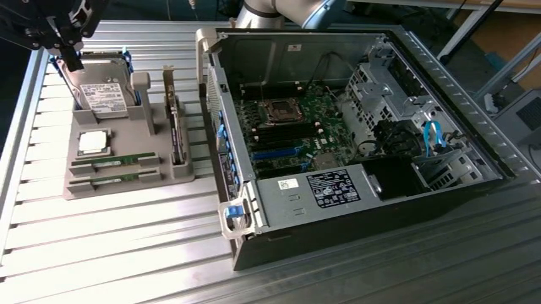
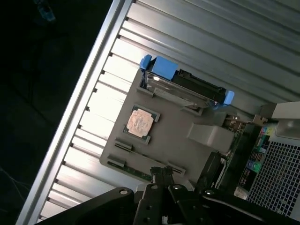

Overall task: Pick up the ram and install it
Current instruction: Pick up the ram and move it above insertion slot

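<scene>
Ribbed metal surface (image 1: 127,240) bears a grey tray (image 1: 127,140). The arm poises its pincer (image 1: 68,56) above the hard drive (image 1: 106,95); I cannot tell its opening. The ram (image 1: 114,162) sits slotted at the tray's opposite end, well apart.

Robotics lab or test workshop — an opened PC case (image 1: 283,57) sits on a slatted aluminium bench (image 1: 118,253) beside a grey parts holder (image 1: 135,144), a robot arm's base (image 1: 279,11) behind it.

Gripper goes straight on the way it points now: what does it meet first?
Likely the ram sticks in the gray tray; the wrist view has the gripper lined up over them. Depth is unclear.
</scene>
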Action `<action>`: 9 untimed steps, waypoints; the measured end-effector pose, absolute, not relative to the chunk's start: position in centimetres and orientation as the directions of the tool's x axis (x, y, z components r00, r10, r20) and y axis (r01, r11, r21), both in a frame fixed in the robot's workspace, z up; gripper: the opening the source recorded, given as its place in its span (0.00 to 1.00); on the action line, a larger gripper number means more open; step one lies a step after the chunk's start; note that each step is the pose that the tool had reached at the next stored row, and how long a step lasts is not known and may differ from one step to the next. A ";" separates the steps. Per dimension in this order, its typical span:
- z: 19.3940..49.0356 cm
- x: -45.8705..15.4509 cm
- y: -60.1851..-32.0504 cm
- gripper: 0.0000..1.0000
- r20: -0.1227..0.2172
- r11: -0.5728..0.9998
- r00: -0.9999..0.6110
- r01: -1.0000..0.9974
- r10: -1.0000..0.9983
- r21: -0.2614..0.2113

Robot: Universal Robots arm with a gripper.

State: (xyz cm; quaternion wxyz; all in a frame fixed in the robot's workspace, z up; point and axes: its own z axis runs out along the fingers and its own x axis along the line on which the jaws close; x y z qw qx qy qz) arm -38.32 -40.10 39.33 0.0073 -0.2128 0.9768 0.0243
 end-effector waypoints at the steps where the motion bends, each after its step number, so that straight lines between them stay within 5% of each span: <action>1: 39.3 -38.3 -40.1 0.10 -0.025 0.897 -0.898 -0.439 -0.439 0.044; 9: 39.3 -38.3 -40.1 0.10 -0.024 0.814 -0.816 -0.579 -0.578 0.044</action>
